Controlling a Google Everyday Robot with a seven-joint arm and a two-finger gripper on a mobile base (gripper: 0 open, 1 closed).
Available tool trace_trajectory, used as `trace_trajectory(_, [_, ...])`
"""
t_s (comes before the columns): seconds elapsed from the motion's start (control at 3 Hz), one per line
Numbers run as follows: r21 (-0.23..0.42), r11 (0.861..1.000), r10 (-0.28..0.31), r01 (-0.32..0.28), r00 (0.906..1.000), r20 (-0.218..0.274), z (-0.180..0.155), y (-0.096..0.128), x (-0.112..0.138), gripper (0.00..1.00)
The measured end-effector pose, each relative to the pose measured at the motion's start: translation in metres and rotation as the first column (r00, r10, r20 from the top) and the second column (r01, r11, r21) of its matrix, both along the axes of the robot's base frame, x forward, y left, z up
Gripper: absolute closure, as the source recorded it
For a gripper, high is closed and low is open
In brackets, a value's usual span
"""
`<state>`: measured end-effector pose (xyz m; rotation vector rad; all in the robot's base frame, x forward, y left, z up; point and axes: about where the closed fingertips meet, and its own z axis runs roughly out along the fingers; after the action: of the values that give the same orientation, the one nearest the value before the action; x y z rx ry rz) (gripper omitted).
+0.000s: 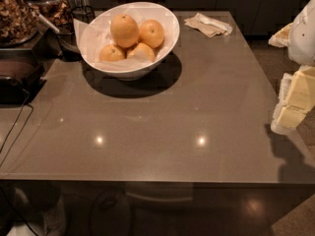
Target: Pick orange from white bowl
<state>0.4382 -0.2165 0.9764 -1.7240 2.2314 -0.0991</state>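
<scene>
Your tool (291, 104) hangs at the far right edge of the view, off the side of the tabletop (162, 132) and well apart from the fruit. It is fully open.

The orange (124, 30) you want is the largest one. It sits high in the white bowl (129, 72) toward the back left, touching the second orange (151, 33) on its right and resting above the two smaller oranges (112, 53) in front.

Here is what could go wrong:

- **Wrong fruit:** You approach from the right, so the second orange lies between you and the target. A low sideways approach would likely meet it first or push it into the target.
- **Rim strike:** The bowl's slanted rim rises on the near right side. If you clip it, the bowl could slide or tip on the glossy tabletop.
- **Paper snag:** The paper lining (87, 33) stands up around the fruit. If it gets pinched along with the orange, the whole pile may be dragged.
- **Slip:** The skin looks smooth and round. An off-centre grasp will probably squirt the orange out.
- **Pile shift:** Once the top orange lifts, the ones it leans on may roll.

Come in from above, centred on the target.
</scene>
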Motion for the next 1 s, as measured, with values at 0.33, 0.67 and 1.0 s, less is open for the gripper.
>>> trace_trajectory(0.33, [0.003, 1.0, -0.011, 0.011, 0.9999, 0.005, 0.003, 0.003, 0.004, 0.0])
trace_trajectory(0.67, [0.046, 0.998, -0.05, 0.052, 0.9972, -0.055, 0.002, 0.018, 0.029, 0.0])
trace_trajectory(1.0, [0.071, 0.994, -0.07, 0.078, 0.9916, -0.109, 0.006, 0.036, 0.058, 0.0])
